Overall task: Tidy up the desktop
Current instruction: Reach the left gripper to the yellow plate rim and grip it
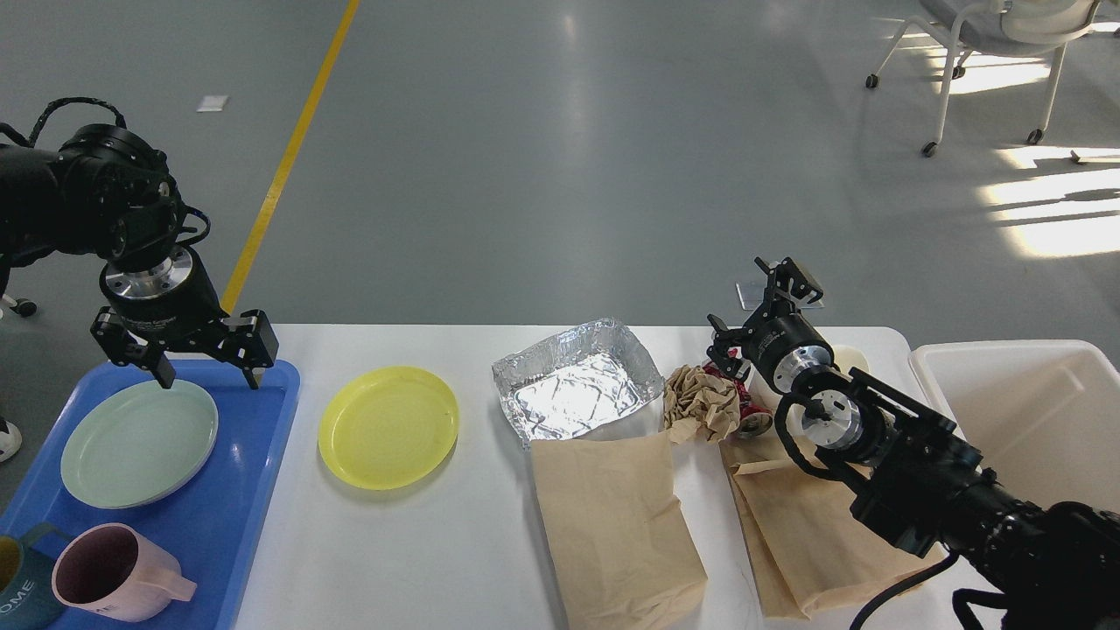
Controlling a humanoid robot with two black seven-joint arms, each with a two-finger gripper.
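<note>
The white desktop (411, 551) holds a yellow plate (388, 427), a foil tray (577, 389), a crumpled brown paper ball (698, 402), a crushed red can (745, 409) and two flat brown paper bags (612, 525) (801, 534). My left gripper (208, 376) is open and empty, pointing down over the far edge of the blue tray (254, 490). My right gripper (752, 306) is open and empty, just behind the red can and the paper ball.
The blue tray holds a green plate (140, 430), a pink mug (114, 573) and a blue mug (17, 588). A white bin (1024, 411) stands at the right end. A pale round object (853, 357) lies behind my right wrist.
</note>
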